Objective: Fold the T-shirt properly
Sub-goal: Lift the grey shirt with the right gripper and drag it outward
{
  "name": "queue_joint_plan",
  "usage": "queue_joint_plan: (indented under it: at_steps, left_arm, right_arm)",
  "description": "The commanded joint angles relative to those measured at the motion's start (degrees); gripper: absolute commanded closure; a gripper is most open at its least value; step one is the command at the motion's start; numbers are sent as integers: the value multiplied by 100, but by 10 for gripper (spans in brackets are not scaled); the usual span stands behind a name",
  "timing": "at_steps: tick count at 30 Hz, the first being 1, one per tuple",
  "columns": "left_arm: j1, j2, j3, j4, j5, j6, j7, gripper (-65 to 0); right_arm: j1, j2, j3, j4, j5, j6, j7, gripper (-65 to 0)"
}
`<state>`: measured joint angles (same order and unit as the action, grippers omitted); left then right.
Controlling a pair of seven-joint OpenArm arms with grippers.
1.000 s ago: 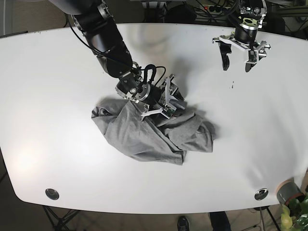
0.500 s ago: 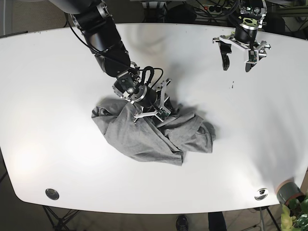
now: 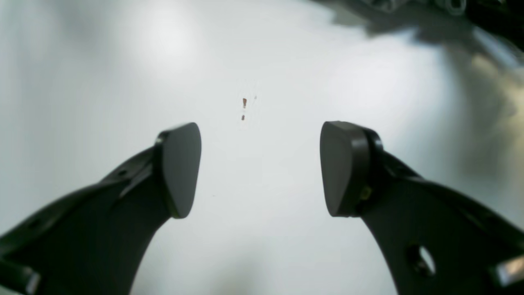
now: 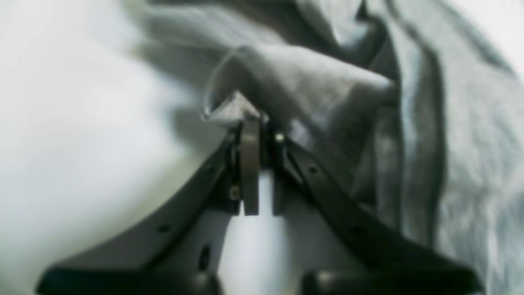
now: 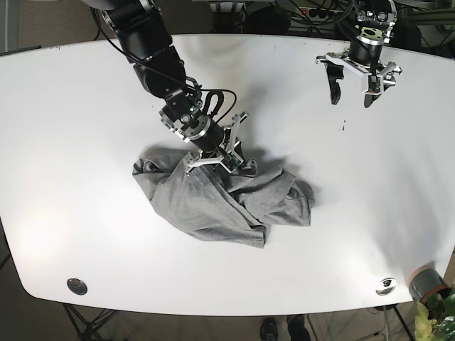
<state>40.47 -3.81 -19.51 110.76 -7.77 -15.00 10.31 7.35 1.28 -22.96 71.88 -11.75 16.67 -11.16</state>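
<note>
A grey T-shirt [image 5: 220, 195] lies crumpled in a heap at the middle of the white table [image 5: 71, 156]. My right gripper [image 5: 213, 162] is shut on a fold of the shirt at the heap's upper edge; in the right wrist view the closed gripper [image 4: 256, 131] pinches a raised ridge of the grey cloth [image 4: 294, 82]. My left gripper [image 5: 350, 98] hangs open and empty over the far right of the table, away from the shirt. In the left wrist view its fingertips [image 3: 180, 168] stand wide apart over bare table.
Small brown specks [image 3: 244, 107] mark the table under the left gripper. Round metal fittings sit at the front corners [image 5: 77, 286] [image 5: 386, 286]. A pot with a plant [image 5: 430, 291] stands off the table's front right corner.
My right gripper has moved left and towards the far side, and has shut on the cloth. The left arm has not moved.
</note>
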Motion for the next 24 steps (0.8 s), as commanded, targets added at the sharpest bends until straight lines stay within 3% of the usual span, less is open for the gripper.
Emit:
queue_joint_plan:
  at_steps: [1, 11, 18, 24]
  left_arm:
    - [28, -36, -23, 84, -71, 2, -147, -426]
    - [-130, -45, -5, 76, -71, 2, -147, -426]
    - [-262, -45, -5, 76, -63, 2, -138, -426]
    - [-447, -45, -5, 84, -80, -7, 653, -426]
  right_arm:
    - [-300, 105, 15, 1037, 80, 43, -286, -19]
    - [-1531, 272, -3, 2645, 89, 52, -559, -19]
    - [-1874, 281, -12, 2689, 98, 61, -550, -21]
    - [-1944, 281, 15, 3155, 397, 61, -568, -21]
